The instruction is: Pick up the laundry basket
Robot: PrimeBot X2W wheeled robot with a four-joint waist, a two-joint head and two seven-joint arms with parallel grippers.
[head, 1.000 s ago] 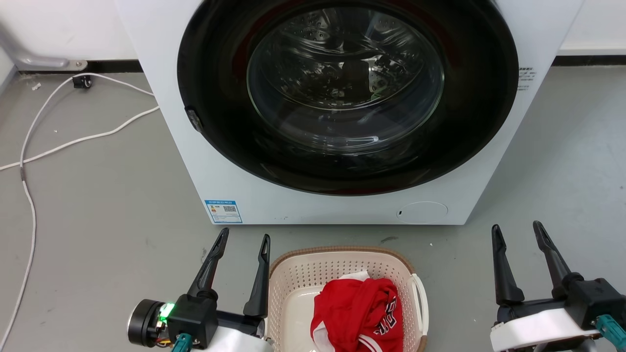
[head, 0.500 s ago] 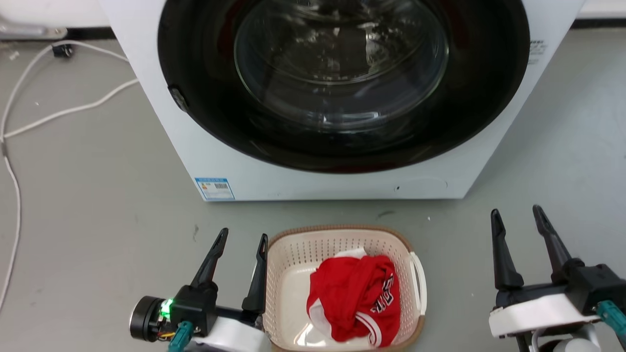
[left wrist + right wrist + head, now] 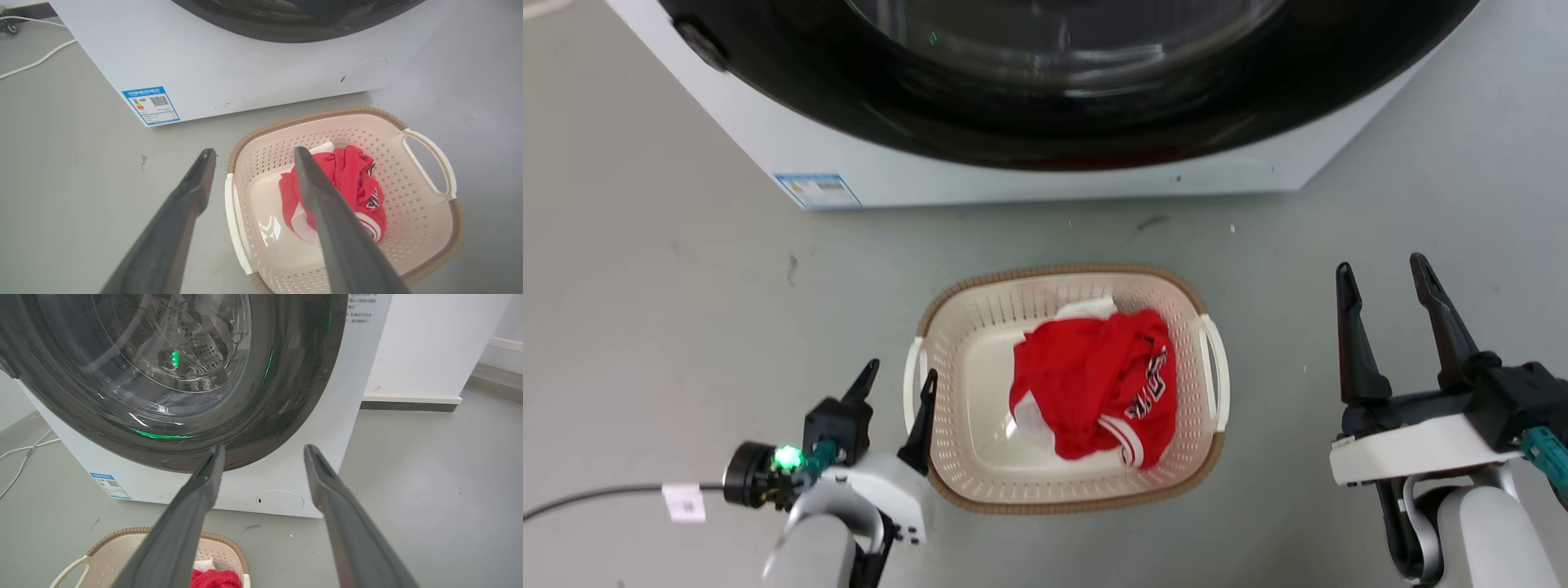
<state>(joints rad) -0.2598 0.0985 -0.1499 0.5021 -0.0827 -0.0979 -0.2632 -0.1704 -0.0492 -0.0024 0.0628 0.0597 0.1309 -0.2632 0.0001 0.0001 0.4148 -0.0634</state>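
Sticker [image 3: 150, 105] on washing machine [image 3: 245, 73]: blue, QR code. Left gripper [image 3: 903, 367], right gripper [image 3: 1379, 263] spread, empty.

Head camera: tilted down; the laundry basket [image 3: 957, 343] now shows whole.
Left gripper [image 3: 903, 368]: tipped downward, its spread fingers now above the basket's left handle [image 3: 233, 216].

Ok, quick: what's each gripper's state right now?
Left gripper: open, empty, at the left edge of the laundry basket.
Right gripper: open, empty.
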